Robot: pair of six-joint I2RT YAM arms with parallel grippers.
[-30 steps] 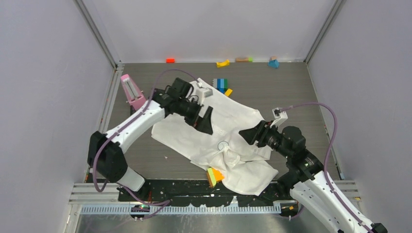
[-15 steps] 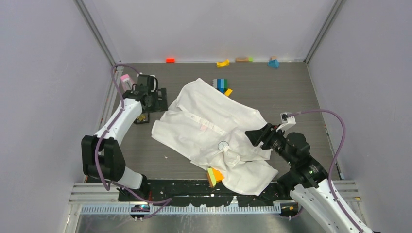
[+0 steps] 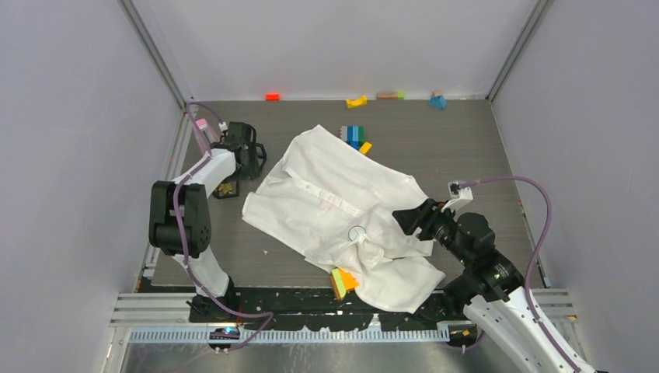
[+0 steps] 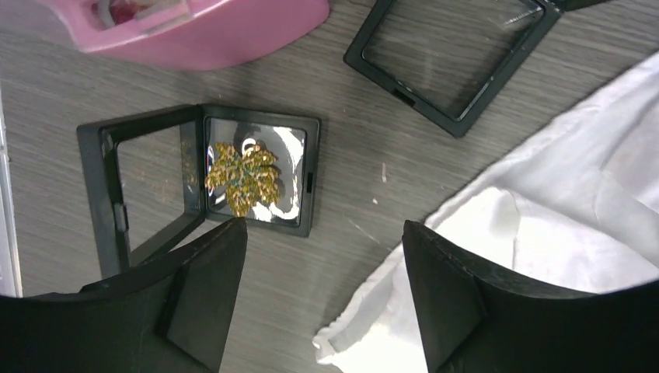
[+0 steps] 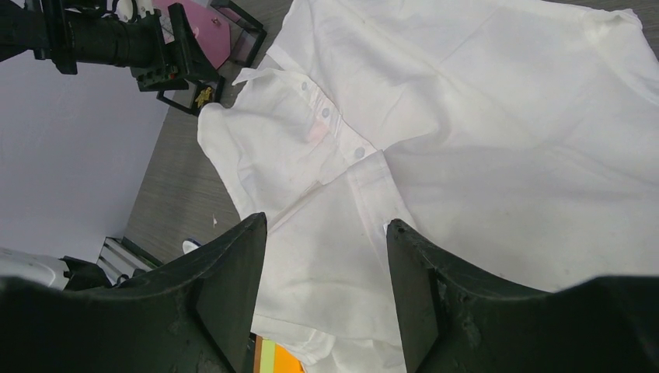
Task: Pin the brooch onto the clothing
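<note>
The brooch (image 4: 242, 177) is a glittery gold leaf lying in a small open black-framed box (image 4: 101, 202) on the table, left of the clothing; it also shows as a gold speck (image 3: 226, 187). The clothing (image 3: 342, 202) is a white button-up shirt spread across the middle. My left gripper (image 4: 322, 233) hovers open just near of the box, one fingertip (image 4: 225, 241) close to the brooch, the other over the shirt's edge (image 4: 559, 225). It holds nothing. My right gripper (image 5: 326, 221) is open above the shirt's lower right (image 5: 466, 140), empty.
A pink object (image 4: 202, 31) and a second black frame (image 4: 458, 54) lie just beyond the box. Coloured toy blocks sit by the shirt's upper right edge and along the back wall (image 3: 357, 101). An orange and green block (image 3: 342, 281) peeks from under the hem.
My left arm swung from above the shirt to the left, over the box, and its jaws narrowed a little. My right gripper dropped slightly towards the shirt's right side.
</note>
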